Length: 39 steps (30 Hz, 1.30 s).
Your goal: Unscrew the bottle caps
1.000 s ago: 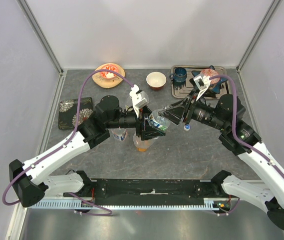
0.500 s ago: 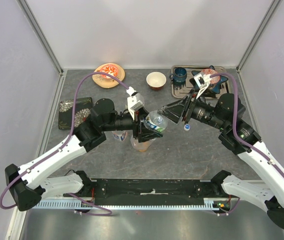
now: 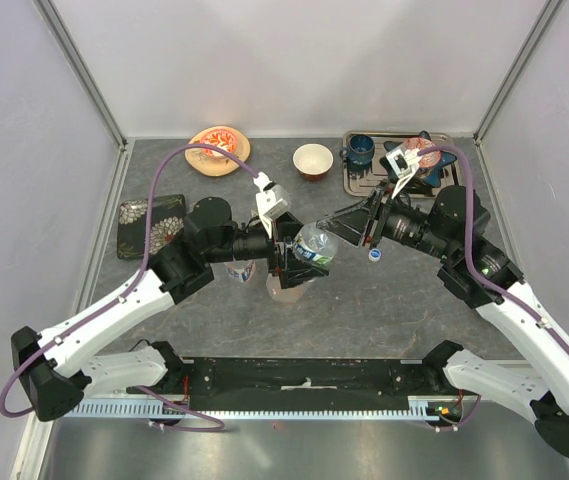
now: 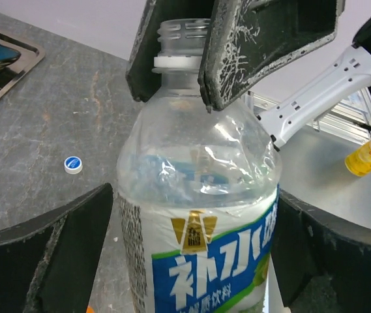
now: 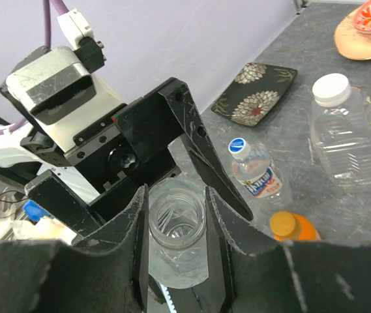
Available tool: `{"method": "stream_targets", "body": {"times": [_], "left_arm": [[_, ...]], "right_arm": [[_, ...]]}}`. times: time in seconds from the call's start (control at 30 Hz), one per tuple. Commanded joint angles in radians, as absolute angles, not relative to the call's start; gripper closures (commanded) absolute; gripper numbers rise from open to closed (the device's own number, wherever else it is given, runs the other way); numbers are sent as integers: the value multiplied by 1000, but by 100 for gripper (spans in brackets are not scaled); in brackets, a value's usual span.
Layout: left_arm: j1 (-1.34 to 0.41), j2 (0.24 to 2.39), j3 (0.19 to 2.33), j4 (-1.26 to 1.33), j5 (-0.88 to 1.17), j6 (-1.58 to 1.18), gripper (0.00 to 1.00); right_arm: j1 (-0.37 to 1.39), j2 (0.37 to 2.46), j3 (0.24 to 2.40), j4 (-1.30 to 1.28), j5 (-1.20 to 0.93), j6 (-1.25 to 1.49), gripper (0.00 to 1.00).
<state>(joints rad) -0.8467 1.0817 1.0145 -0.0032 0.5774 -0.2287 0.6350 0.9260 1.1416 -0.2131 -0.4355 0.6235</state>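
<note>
- Pointing its open, capless neck toward the right gripper (image 5: 175, 215), the clear plastic bottle with the blue and green label (image 4: 201, 215) is held off the grey table (image 3: 394, 300), mid-table between the two arms; its long axis runs from the left gripper (image 4: 192, 261) across to the right one.
- The left gripper's fingers (image 4: 48, 248) are closed on either side of the bottle's body, gripping it.
- The right gripper's pads (image 4: 263, 39) are clenched on the bare threaded neck, just above the white collar ring.
- The left wrist view shows a small blue-and-white loose cap (image 4: 73, 165) on the table and the bottle's label print.
- Only the right wrist view looks down into the open mouth, and shows a short blue-labelled bottle (image 5: 253, 173), an orange-capped bottle (image 5: 293, 228) and a white-capped clear bottle (image 5: 338, 134), all capped, standing behind.
</note>
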Motion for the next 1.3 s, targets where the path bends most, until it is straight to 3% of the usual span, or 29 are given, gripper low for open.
{"method": "stream_targets", "body": {"times": [0.0, 0.17, 0.33, 0.43, 0.53, 0.83, 1.27], "left_arm": [[-850, 1071, 1063, -24, 496, -195, 1], [-848, 1000, 1084, -167, 396, -152, 1], [-848, 818, 1083, -293, 255, -132, 1], [-848, 695, 1037, -285, 218, -141, 1], [-848, 600, 970, -253, 207, -156, 1], [-847, 473, 887, -268, 179, -186, 1], [-848, 423, 838, -299, 147, -179, 0]], "right_arm": [[635, 907, 1226, -274, -352, 566, 100], [634, 911, 1336, -414, -139, 486, 100], [634, 979, 1434, -557, 445, 408, 100], [627, 1025, 1364, -488, 796, 367, 100], [585, 1074, 1238, -314, 977, 292, 100], [388, 1284, 1098, -20, 1058, 325, 100], [296, 1548, 1112, -26, 963, 471, 100]]}}
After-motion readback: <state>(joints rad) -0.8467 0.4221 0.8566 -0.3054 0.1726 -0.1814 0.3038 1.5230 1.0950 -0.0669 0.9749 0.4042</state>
